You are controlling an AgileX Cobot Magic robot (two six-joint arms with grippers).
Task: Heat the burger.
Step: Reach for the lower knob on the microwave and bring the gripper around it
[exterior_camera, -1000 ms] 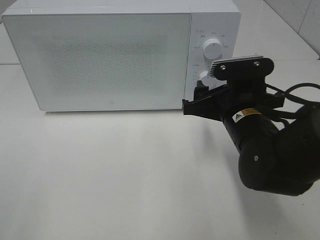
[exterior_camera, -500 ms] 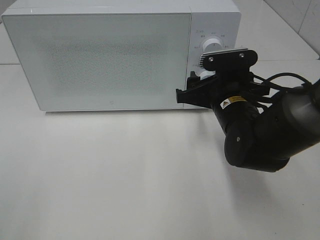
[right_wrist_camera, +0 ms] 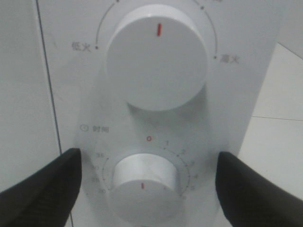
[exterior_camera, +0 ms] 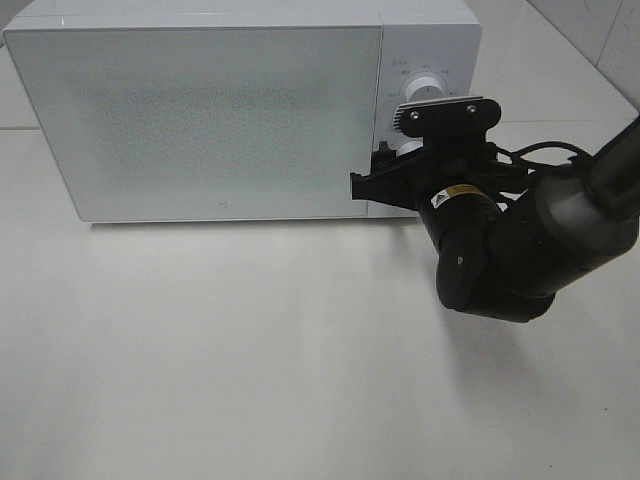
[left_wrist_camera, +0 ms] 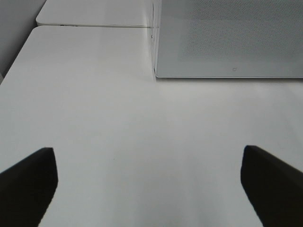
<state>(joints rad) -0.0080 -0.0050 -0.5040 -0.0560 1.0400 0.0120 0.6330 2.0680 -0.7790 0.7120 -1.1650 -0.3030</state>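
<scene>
The burger is out of view. The white microwave (exterior_camera: 200,120) stands at the back of the table with its door shut. My right gripper (exterior_camera: 385,180) is open right in front of the control panel. In the right wrist view the right gripper (right_wrist_camera: 147,191) has a dark finger on either side of the lower timer knob (right_wrist_camera: 144,182), apart from it. The upper power knob (right_wrist_camera: 156,56) sits above it, its red mark pointing straight up. My left gripper (left_wrist_camera: 150,189) is open and empty over bare white table (left_wrist_camera: 142,132), short of the microwave's front corner (left_wrist_camera: 155,71).
The right arm's black body (exterior_camera: 500,250) hangs over the table to the right of the microwave. A tiled wall (exterior_camera: 600,30) rises at the back right. The left arm does not show in the high view.
My right arm has moved forward toward the microwave's control panel, bringing the open gripper in around the timer knob. The left gripper's state is unchanged.
</scene>
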